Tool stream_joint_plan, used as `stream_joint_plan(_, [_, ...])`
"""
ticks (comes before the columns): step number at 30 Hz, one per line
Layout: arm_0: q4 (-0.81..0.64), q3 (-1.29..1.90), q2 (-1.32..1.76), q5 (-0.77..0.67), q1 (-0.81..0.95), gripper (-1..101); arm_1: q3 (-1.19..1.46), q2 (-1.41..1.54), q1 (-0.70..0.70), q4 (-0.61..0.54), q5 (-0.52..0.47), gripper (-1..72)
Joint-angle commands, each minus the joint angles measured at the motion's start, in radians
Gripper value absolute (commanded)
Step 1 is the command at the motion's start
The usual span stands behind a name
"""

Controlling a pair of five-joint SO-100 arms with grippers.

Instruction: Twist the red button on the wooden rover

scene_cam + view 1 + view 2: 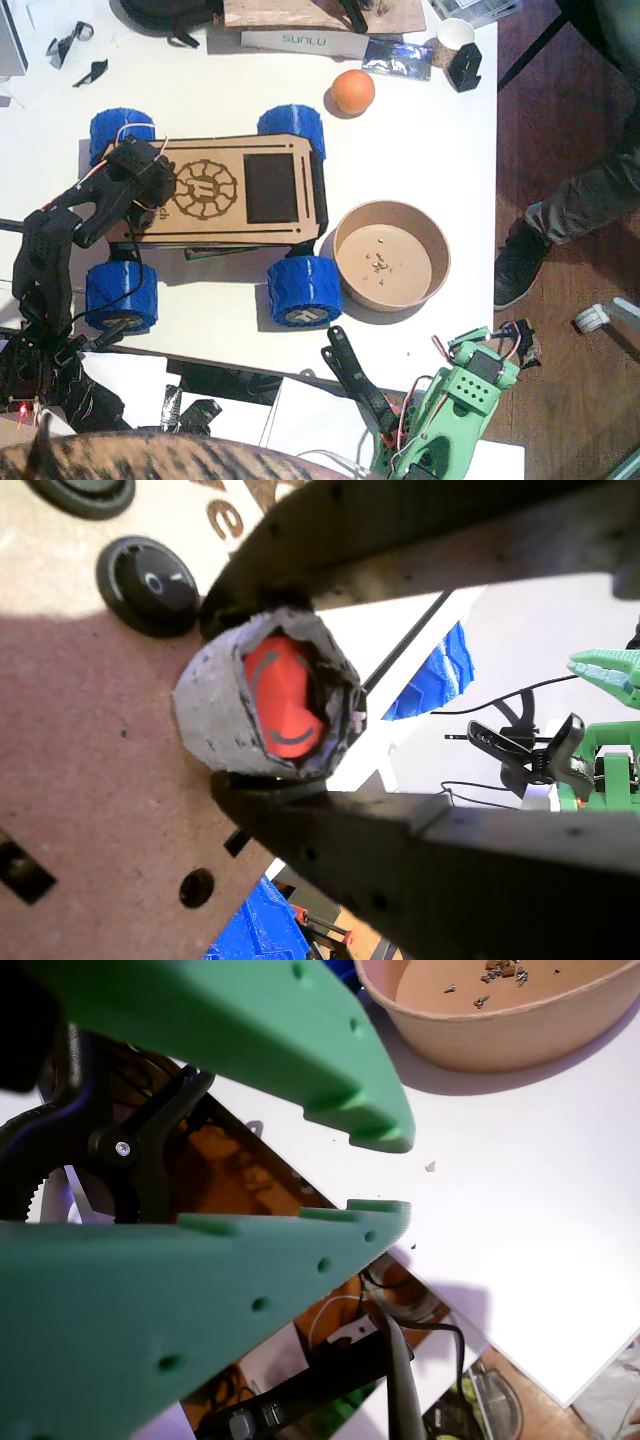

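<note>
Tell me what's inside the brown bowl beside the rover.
The bowl holds only a few small scattered bits, seemingly screws or crumbs. Its floor is otherwise bare; nothing covers it.

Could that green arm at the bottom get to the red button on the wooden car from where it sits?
Probably not: the black left gripper is shut around the red button, while the right gripper rests near the table edge, across the wooden rover.

We are seeing a red button [285, 702], blue-wheeled pale wooden rover [215, 190], orange ball [352, 91], tan bowl [390, 257], white counter [420, 140].
</note>
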Motion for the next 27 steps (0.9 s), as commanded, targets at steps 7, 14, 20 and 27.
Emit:
stream_joint_plan(7, [-0.002,-0.002,0.012,-0.003,-0.003,0,-0.005,0.002,-0.002,0.009,-0.011,2.5])
stream_joint_plan(14, [0.002,-0.002,0.014,0.002,-0.003,0,-0.005,0.002,-0.002,0.009,-0.011,2.5])
stream_joint_plan(20, [0.032,0.000,0.037,0.012,0.003,0,-0.005,0.002,-0.002,0.009,-0.011,2.5])
stream_joint_plan(27, [0.035,0.002,0.034,0.060,0.011,0,-0.005,0.002,-0.002,0.009,-0.011,2.5])
